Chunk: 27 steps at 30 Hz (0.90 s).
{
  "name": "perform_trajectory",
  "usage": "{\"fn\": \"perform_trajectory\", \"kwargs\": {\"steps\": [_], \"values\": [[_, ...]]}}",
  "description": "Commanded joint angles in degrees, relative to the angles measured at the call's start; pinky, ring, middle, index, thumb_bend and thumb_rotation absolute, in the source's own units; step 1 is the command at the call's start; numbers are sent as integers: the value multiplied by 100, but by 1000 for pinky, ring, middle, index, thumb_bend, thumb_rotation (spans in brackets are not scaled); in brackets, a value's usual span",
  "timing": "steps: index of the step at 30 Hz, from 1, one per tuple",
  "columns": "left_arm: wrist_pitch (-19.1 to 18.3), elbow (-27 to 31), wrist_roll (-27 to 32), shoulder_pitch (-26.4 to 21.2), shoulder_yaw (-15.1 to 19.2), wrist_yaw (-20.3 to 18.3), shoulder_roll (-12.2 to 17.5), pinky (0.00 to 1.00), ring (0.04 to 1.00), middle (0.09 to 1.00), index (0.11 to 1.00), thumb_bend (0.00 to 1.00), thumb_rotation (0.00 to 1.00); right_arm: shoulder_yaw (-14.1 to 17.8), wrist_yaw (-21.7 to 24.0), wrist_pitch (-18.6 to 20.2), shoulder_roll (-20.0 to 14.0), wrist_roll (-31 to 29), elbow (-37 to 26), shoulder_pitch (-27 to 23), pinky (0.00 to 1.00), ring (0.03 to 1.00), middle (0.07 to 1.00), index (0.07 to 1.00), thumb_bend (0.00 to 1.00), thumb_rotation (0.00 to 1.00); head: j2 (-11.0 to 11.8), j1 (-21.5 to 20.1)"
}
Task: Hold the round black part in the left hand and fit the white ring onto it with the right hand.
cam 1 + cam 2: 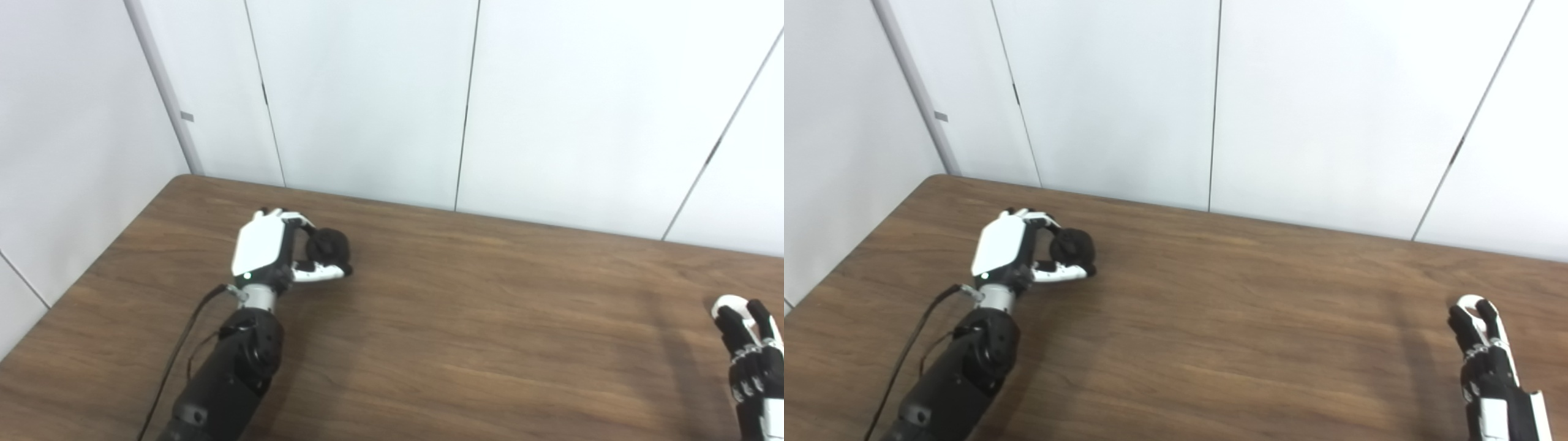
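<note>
With the left hand (263, 251) curled round the round black part (329, 246) at centre left and the right hand (1488, 361) pinching the white ring (1470, 301) at lower right, well apart, a loose pinch could drop the ring in transit

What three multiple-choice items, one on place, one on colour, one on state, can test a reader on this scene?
1. Where is the left hand?
A. far-left part of the table
B. right edge
C. off the table

2. What colour is the ring at the right hand?
A. red
B. white
C. blue

3. What is the left hand doing?
A. lying open
B. pointing at the wall
C. holding the round black part

Answers: 1 A, it is near the far-left corner; 2 B, white shows at the fingertips; 3 C, its fingers curl around the part.
</note>
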State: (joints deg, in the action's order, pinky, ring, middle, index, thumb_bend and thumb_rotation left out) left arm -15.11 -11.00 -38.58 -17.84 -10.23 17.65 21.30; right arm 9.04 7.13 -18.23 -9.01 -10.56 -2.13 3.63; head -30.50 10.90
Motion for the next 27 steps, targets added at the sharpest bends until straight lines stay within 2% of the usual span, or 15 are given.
{"fn": "perform_trajectory", "kwargs": {"steps": [1,5,11,20,27], "values": [[88,287,-184,-75,-46,29,-22,1000,894,789,484,525,54,-141,-71,76,309,-6,410,370,1000,943,903,951,582,892,-15,-35],[144,583,-270,79,-193,-93,-208,1000,899,793,484,525,53,-161,-69,-51,350,35,452,322,1000,941,919,962,587,883,-40,-134],[215,946,-569,278,-475,-214,-493,1000,896,796,483,525,53,-211,-149,101,447,193,338,294,1000,958,914,960,590,885,-98,-349],[566,889,-957,527,-925,-52,-813,1000,896,793,483,525,56,-307,-322,421,676,378,22,299,1000,961,916,961,566,885,-225,-818],[696,1084,-1307,806,-1205,-172,-949,1000,905,807,483,525,56,-390,-492,523,828,610,-96,258,1000,962,909,962,550,899,-265,-1156]]}}
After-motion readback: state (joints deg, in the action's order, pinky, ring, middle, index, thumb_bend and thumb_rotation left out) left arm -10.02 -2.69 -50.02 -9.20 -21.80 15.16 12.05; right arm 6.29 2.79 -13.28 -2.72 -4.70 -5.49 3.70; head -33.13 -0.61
